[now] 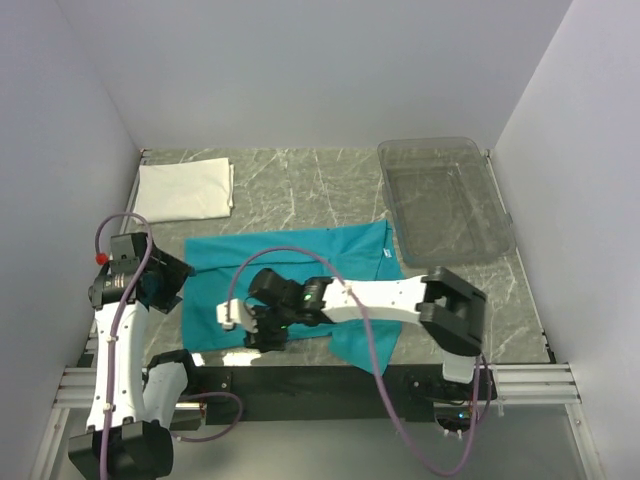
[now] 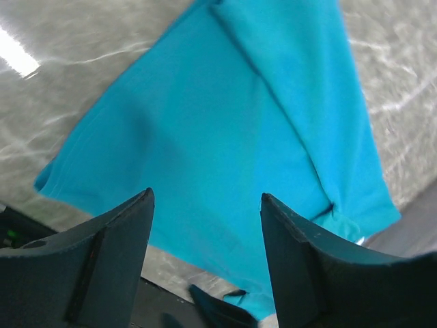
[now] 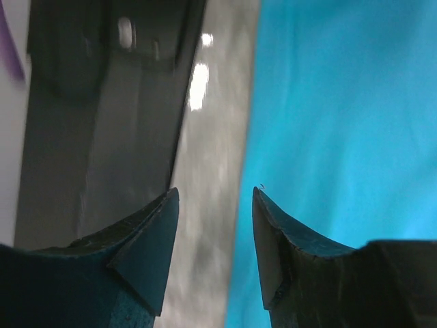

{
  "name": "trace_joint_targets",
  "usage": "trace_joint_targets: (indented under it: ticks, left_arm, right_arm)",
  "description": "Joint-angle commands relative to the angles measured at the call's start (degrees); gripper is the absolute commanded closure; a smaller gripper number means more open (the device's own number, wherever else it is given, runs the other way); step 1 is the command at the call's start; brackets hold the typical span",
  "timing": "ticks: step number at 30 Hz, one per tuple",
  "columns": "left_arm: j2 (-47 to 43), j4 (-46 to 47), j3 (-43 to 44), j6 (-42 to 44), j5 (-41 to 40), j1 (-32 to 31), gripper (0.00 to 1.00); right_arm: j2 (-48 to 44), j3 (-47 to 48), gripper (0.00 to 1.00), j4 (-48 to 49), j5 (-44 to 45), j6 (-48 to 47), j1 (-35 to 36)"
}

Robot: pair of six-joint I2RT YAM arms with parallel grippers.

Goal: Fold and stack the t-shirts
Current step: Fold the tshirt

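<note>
The teal-blue t-shirt (image 1: 300, 270) lies spread on the marble table near the front, partly folded. The white t-shirt (image 1: 185, 190) lies folded at the back left. My left gripper (image 1: 172, 278) is open and empty above the teal shirt's left edge; in the left wrist view (image 2: 207, 198) the teal shirt (image 2: 225, 130) fills the gap between the jaws. My right gripper (image 1: 262, 335) is open and empty at the shirt's near edge; in the right wrist view (image 3: 215, 195) the shirt's hem (image 3: 341, 137) runs between the fingertips, with bare table on the left.
A clear plastic bin (image 1: 445, 200) stands at the back right. White walls close in the left, right and back sides. A black mounting rail (image 1: 300, 380) runs along the table's near edge.
</note>
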Motion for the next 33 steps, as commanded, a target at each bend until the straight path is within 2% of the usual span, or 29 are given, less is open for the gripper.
trace_joint_targets:
  ticks: [1,8,13,17,22,23,24,29,30,33]
  left_arm:
    - [-0.03,-4.30,1.72,-6.17,-5.31,-0.10,0.31]
    - [-0.64,-11.78,4.63,-10.92,-13.23,-0.10,0.33]
    - [-2.40,-16.07,6.38,-13.90,-17.45,-0.18,0.32]
    - [-2.14,-21.27,8.32,-19.88,-24.39,-0.10,0.32]
    - [-3.19,-21.19,8.50,-22.17,-24.23,-0.10,0.32]
    - [-2.93,-21.28,8.50,-21.91,-24.32,-0.18,0.32]
    - [-2.67,-21.19,8.50,-21.65,-24.40,-0.18,0.32]
    - [-2.49,-19.61,8.85,-18.67,-23.18,-0.18,0.33]
    - [-2.49,-17.87,8.68,-17.52,-22.56,-0.18,0.33]
    - [-2.84,-15.31,7.71,-12.86,-18.18,-0.10,0.33]
  right_arm:
    - [6.44,8.63,0.46,5.83,1.88,7.23,2.82]
    - [15.86,18.30,0.43,7.94,7.24,11.55,4.94]
    - [18.24,17.61,0.43,9.52,11.01,10.23,5.03]
    - [21.67,20.85,0.44,6.10,12.87,9.62,5.11]
    - [23.87,21.56,0.47,5.66,15.68,8.65,5.99]
    - [24.13,21.65,0.49,5.83,16.47,8.82,6.08]
    - [24.39,21.39,0.56,6.01,16.82,9.00,6.08]
    - [23.52,19.81,0.80,7.24,15.43,11.19,5.12]
    - [22.56,19.72,0.88,7.41,14.20,11.89,3.98]
    - [21.15,19.63,0.93,7.85,8.51,15.32,1.61]
